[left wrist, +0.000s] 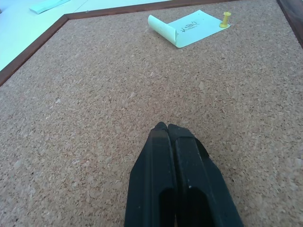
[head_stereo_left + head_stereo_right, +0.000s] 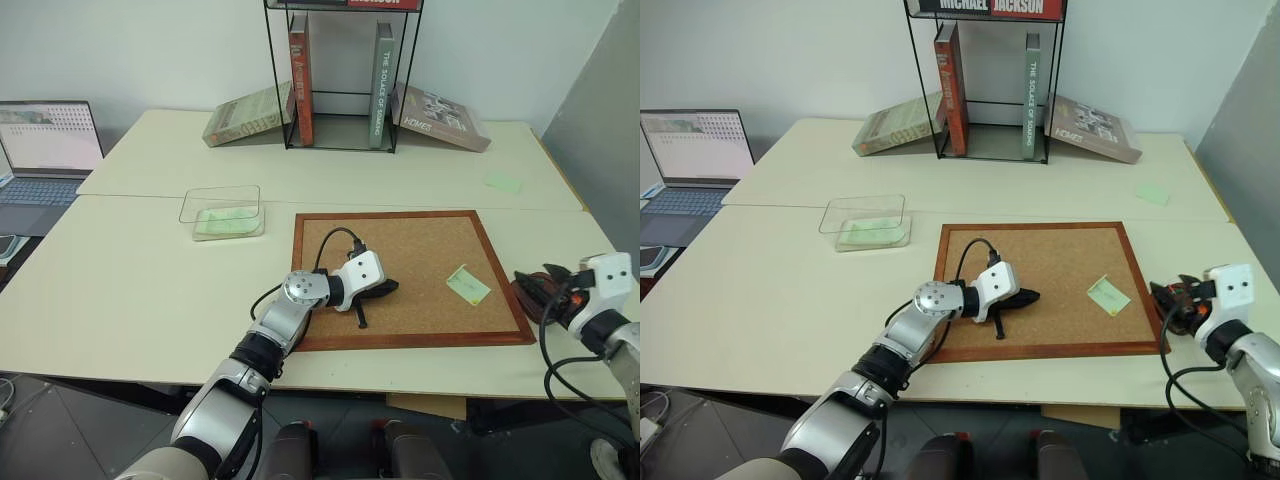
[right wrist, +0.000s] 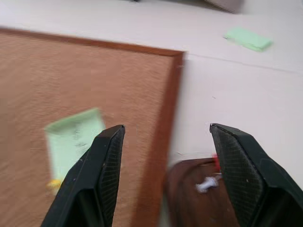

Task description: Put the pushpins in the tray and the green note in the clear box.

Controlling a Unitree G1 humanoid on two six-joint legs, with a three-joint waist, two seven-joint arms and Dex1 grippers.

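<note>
The right gripper (image 3: 165, 142) stands partly open just above the tray (image 3: 189, 198) (two pushpins (image 3: 207, 184) lie inside). Past its left finger, the green note (image 3: 71, 139) lies on the corkboard (image 2: 400, 250), a yellow pin (image 1: 226, 19) at its corner. The left gripper (image 1: 169, 137), shut and empty, rests mid-board; the clear box (image 2: 222, 212) sits farther off.

Both head views look down over the counter (image 2: 150, 300); both wrist views sit close above the corkboard (image 1: 94, 118), sharing the green note (image 1: 191, 29)

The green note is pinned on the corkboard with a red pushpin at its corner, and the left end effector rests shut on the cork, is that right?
Not quite. The pushpin holding the green note is yellow, not red, as the left wrist view shows. The rest stands: the left end effector rests shut on the corkboard.
</note>
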